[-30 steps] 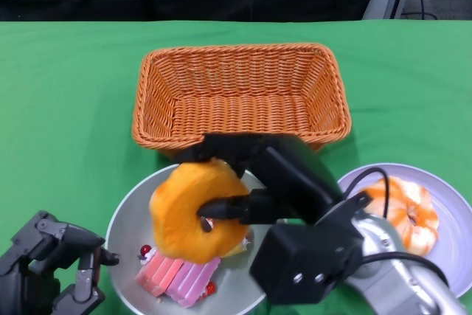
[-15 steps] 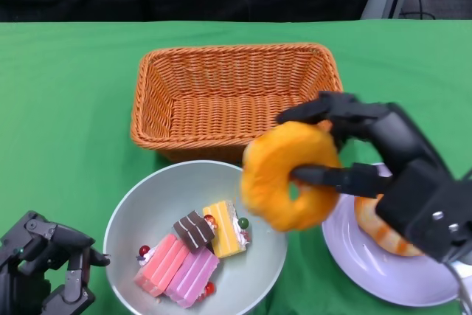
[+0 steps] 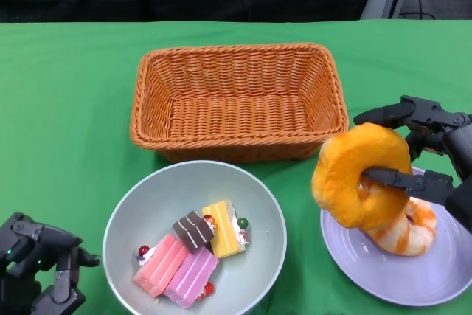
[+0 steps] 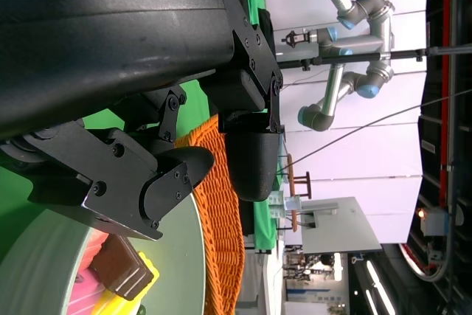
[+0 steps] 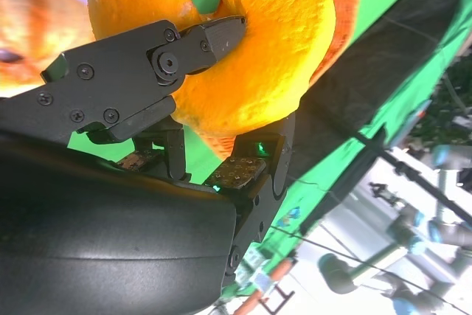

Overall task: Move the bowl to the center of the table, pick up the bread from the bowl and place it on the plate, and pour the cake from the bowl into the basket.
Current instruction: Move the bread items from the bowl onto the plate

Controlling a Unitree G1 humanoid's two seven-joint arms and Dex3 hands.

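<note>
The right hand (image 3: pixel 424 156) holds one orange ring-shaped bread (image 3: pixel 359 175), a finger through its hole, above the far left edge of the one lavender plate (image 3: pixel 398 271), where one glazed pastry (image 3: pixel 405 230) lies. The left hand (image 3: pixel 37 267) holds nothing, fingers loosely curled, beside the one grey bowl (image 3: pixel 133 215) with four cake pieces (image 3: pixel 195 248). One wicker basket (image 3: pixel 236 97) stands behind on the green table (image 3: pixel 66 94).

Green tablecloth (image 3: pixel 66 108), glazed pastry (image 3: pixel 405 230) on plate, grey robot arm (image 4: pixel 346 57) bkgd
</note>
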